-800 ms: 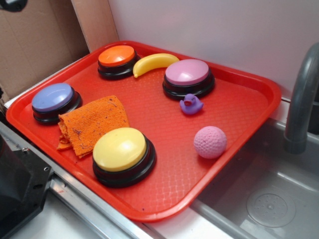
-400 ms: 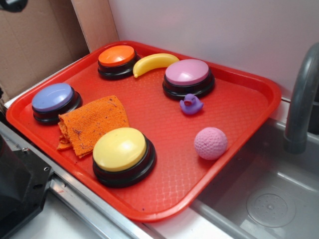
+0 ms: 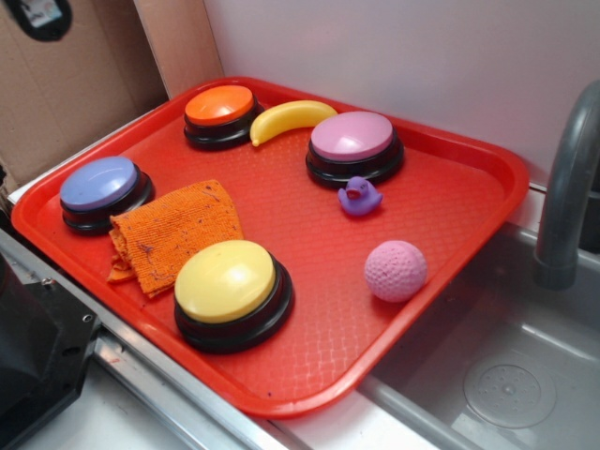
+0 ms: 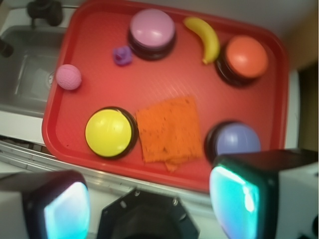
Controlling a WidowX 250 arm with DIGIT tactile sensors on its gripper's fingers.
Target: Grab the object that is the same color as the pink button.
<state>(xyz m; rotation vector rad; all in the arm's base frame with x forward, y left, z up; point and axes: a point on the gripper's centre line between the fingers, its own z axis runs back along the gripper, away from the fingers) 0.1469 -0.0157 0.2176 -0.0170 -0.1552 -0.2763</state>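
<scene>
Dimpled pink ball lies beyond the yellow button, far up-left of the end effector. Its fingers stand wide apart, empty.

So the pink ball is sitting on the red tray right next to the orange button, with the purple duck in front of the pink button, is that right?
Not quite. The pink ball sits near the tray's sink-side edge, far from the orange button. The banana lies next to that button. The exterior view shows it; the purple duck is indeed by the pink button.
</scene>
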